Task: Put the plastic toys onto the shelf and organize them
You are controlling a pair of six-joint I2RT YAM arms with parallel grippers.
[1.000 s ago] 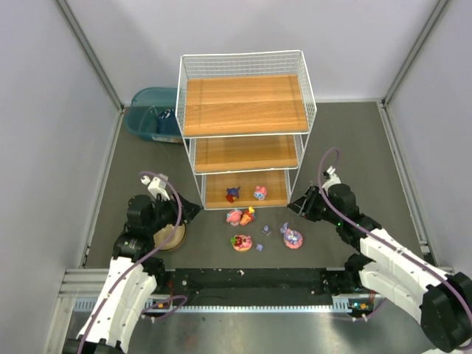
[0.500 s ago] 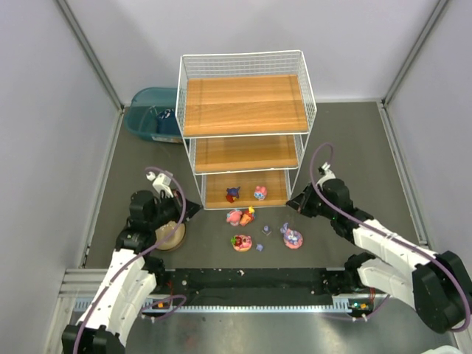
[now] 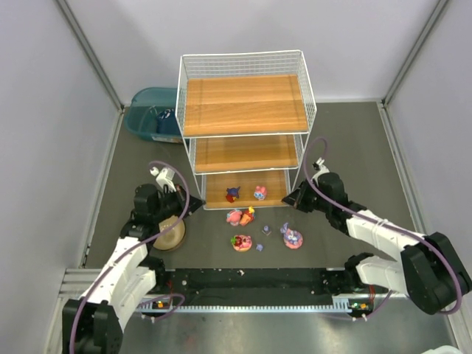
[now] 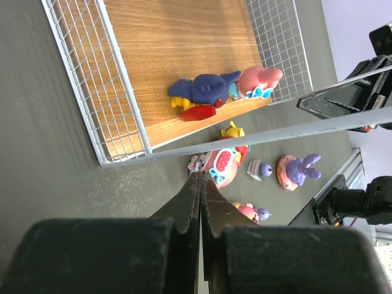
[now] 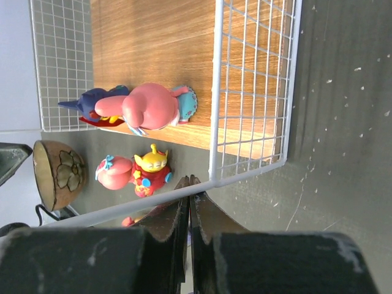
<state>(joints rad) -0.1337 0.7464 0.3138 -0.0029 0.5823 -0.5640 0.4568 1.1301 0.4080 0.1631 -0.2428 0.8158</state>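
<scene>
Noting the change over the last second: finding the left claw [image 3: 193, 209] and the right claw [image 3: 290, 201] now pinched fully shut after standing partly apart, and drawn in from either side to the two front bottom corners of the shelf [image 3: 243, 103]. Seeing no toy gripped in either, and not being able to tell whether the thin front wire is nipped between the tips. Judging this as steadying or squaring the shelf rather than picking, so not counting any further toy as placed. Counting two on the lowest board, a dark blue toy [image 3: 232, 194] and a pink toy [image 3: 259, 192], side by side near the front edge, with none showing on the middle or top board. Finding the rest waiting on the bench [image 3: 354, 147] just in front: a pink and yellow-red pair [image 3: 240, 216] close to the shelf, then a flower disc [image 3: 241, 242] and a purple-eared bunny [image 3: 293, 237] nearer the arms. Getting all three tiers and the teal bin [image 3: 151, 112] behind the shelf from the overhead view alone. Getting from the wrist views what the overhead cannot give: closed tips sitting right at the bottom corner wire, and, from the right wrist, a flower shape inside the bowl [image 5: 54, 173].
</scene>
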